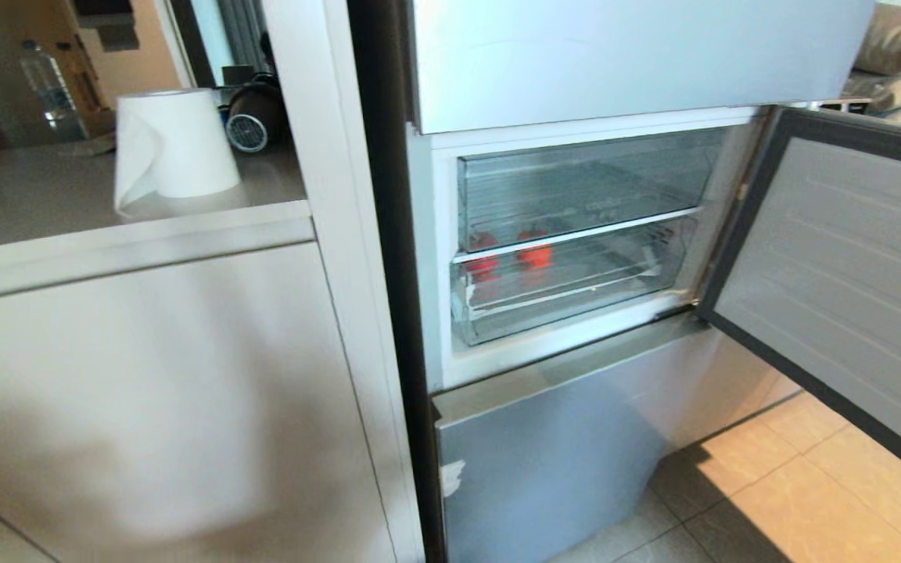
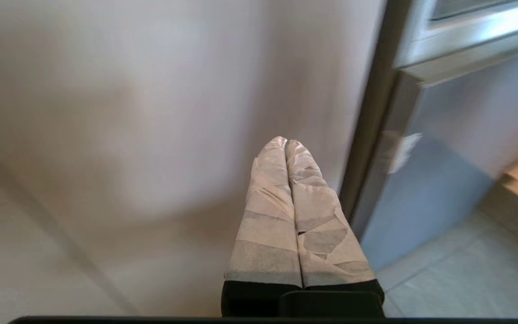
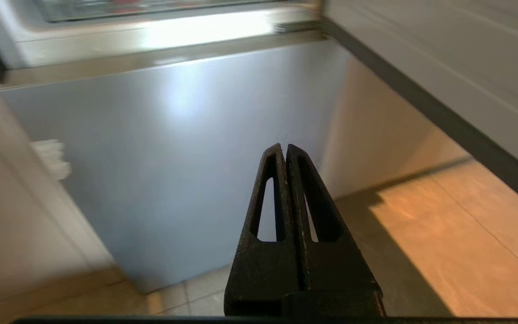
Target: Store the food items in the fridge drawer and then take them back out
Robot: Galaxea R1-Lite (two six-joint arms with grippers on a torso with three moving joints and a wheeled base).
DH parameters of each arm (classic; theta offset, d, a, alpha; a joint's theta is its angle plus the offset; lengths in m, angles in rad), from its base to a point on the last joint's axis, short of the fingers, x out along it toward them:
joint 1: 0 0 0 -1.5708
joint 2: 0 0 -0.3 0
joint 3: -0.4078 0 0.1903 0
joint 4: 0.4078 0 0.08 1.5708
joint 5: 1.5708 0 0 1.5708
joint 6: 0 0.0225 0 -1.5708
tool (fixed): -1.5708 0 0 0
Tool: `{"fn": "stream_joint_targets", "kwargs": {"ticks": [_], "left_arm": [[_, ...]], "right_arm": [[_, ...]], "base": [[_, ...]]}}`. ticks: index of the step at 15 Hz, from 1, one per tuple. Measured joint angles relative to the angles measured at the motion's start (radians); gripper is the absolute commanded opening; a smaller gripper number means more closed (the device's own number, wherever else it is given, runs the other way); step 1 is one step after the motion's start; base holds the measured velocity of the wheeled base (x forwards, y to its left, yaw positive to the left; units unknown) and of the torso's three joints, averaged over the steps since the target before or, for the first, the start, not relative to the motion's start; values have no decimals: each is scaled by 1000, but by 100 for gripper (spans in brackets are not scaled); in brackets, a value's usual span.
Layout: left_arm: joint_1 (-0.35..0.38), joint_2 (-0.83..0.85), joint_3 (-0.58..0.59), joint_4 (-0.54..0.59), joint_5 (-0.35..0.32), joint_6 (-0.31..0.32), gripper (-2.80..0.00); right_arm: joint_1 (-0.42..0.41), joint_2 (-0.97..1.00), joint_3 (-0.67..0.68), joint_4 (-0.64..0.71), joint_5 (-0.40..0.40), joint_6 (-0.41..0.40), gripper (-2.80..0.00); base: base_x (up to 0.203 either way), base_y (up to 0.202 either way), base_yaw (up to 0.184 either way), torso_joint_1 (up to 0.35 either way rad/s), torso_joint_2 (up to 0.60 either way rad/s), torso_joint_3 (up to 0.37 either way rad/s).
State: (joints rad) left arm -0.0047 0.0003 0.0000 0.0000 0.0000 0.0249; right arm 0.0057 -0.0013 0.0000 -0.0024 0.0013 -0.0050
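- The fridge drawer (image 1: 568,293) sits pushed in, in the middle of the head view, under a second clear bin (image 1: 583,188). It could stick when pulled, because its front lip is thin and slippery.
- Two red food items (image 1: 535,252) show through the clear plastic, at the left part of the bins. They sit right at the line between the two bins, so I cannot tell for sure which bin holds them. A reach into the wrong bin would find nothing.
- The fruits are round, so they could roll if the drawer is yanked fast.
- The open fridge door (image 1: 834,274) fills the right side of the head view. An arm could bump it and swing it.
- The left gripper (image 2: 286,143) is closed tight and holds nothing. It hangs low by the cabinet side (image 2: 128,135).
- The right gripper (image 3: 284,147) is closed tight too, and empty. It points at the lower fridge panel (image 3: 173,157), far below the drawer.
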Motion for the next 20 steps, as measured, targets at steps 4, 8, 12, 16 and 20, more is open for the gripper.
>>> {"fn": "stream_joint_targets", "kwargs": {"ticks": [4,8,12,16,20], "left_arm": [[0,0,0,0,0,0,-280],[0,0,0,0,0,0,-280],[0,0,0,0,0,0,-280],[0,0,0,0,0,0,-280],[0,0,0,0,0,0,-280]], "right_arm": [[0,0,0,0,0,0,-280],[0,0,0,0,0,1,-280],[0,0,0,1,7,-28,-280],[0,31,-45,8,25,-89,-280],[2,325,-236,-5,97,11,-280]], "base": [[1,-8,176,3,2,2],[3,-6,149,4,3,3],[0,0,0,0,0,0],[0,0,0,0,0,0],[0,0,0,0,0,0]]}}
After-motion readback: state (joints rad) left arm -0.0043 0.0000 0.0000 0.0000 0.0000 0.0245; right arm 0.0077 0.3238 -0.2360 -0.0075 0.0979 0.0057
